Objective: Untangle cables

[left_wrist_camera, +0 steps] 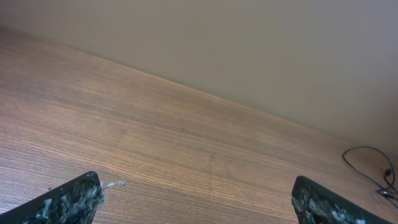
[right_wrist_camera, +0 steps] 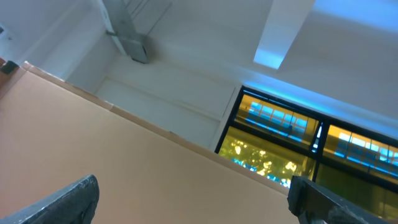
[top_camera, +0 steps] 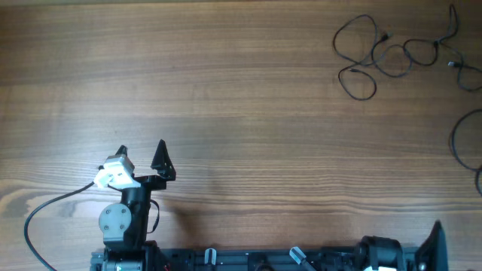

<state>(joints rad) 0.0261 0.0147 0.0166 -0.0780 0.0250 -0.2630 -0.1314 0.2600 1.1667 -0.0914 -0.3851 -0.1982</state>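
The cables (top_camera: 392, 54) lie in long loose dark loops at the far right of the wooden table, and another dark loop (top_camera: 461, 139) runs off the right edge. One loop also shows at the right edge of the left wrist view (left_wrist_camera: 367, 165). My left gripper (top_camera: 141, 154) is open and empty at the front left, far from the cables; its fingertips frame bare wood in the left wrist view (left_wrist_camera: 196, 198). My right gripper (top_camera: 437, 237) is at the front right edge; in the right wrist view (right_wrist_camera: 193, 196) its jaws are apart and empty, pointing up at a wall and windows.
A thicker black arm wire (top_camera: 38, 218) curves over the front left of the table. The arm bases (top_camera: 248, 260) line the front edge. A beige wall (left_wrist_camera: 249, 50) rises behind the far table edge.
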